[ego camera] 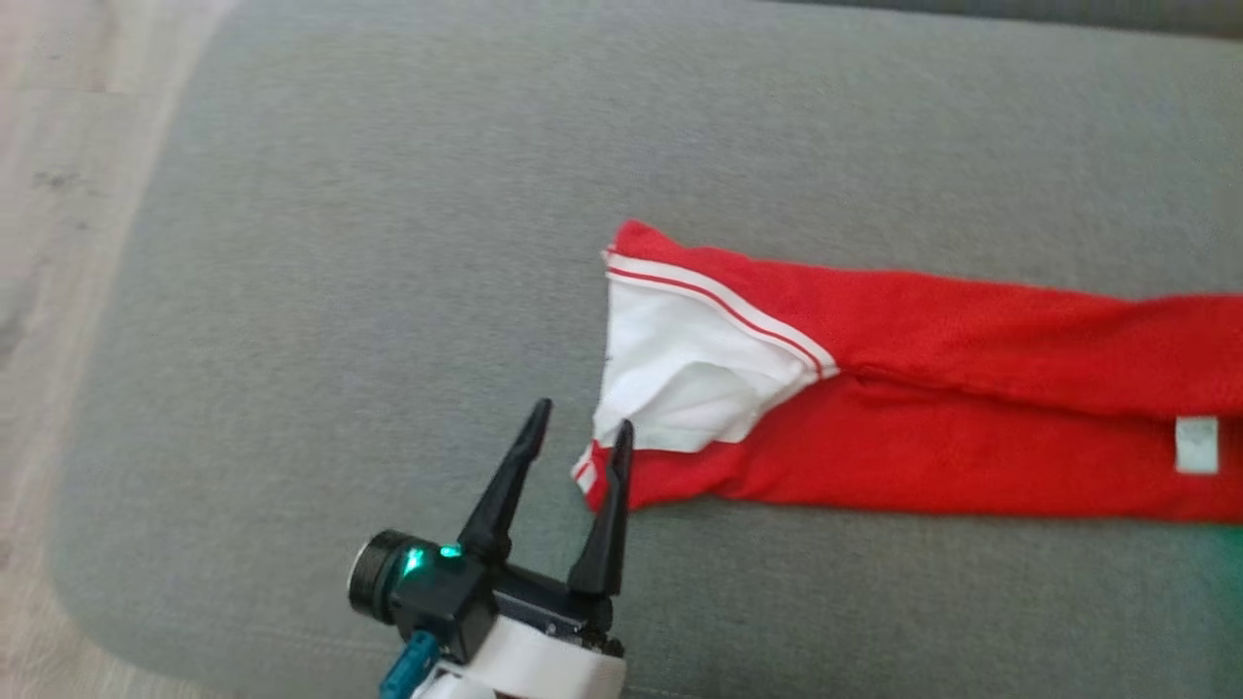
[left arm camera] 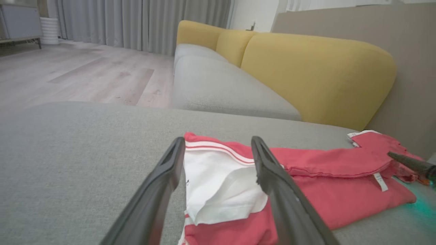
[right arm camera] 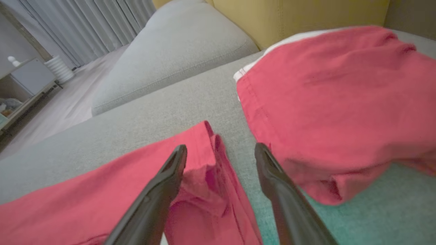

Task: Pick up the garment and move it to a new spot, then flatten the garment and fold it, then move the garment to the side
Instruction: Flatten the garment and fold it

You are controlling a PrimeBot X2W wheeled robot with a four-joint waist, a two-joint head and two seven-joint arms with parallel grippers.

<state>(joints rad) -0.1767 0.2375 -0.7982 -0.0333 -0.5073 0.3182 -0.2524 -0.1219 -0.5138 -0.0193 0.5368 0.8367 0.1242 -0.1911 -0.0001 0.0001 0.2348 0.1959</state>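
Observation:
The garment (ego camera: 971, 388) is red with a white inner panel and white stripe trim. It lies as a long folded strip across the grey cushion (ego camera: 340, 243) and runs off the right edge of the head view. My left gripper (ego camera: 583, 419) stands open at the garment's left end, its right fingertip at the hem's edge. From the left wrist, the left gripper (left arm camera: 218, 141) frames the white panel of the garment (left arm camera: 323, 190). My right gripper (right arm camera: 220, 147) is open just above the garment (right arm camera: 323, 102), between two red folds, with nothing in it.
Wooden floor (ego camera: 58, 194) lies beyond the cushion's left edge. A yellow sofa backrest (left arm camera: 306, 68) and a grey sofa seat (left arm camera: 218, 85) stand behind the cushion. Grey curtains (left arm camera: 136, 23) and a low cabinet (right arm camera: 30, 81) are further off.

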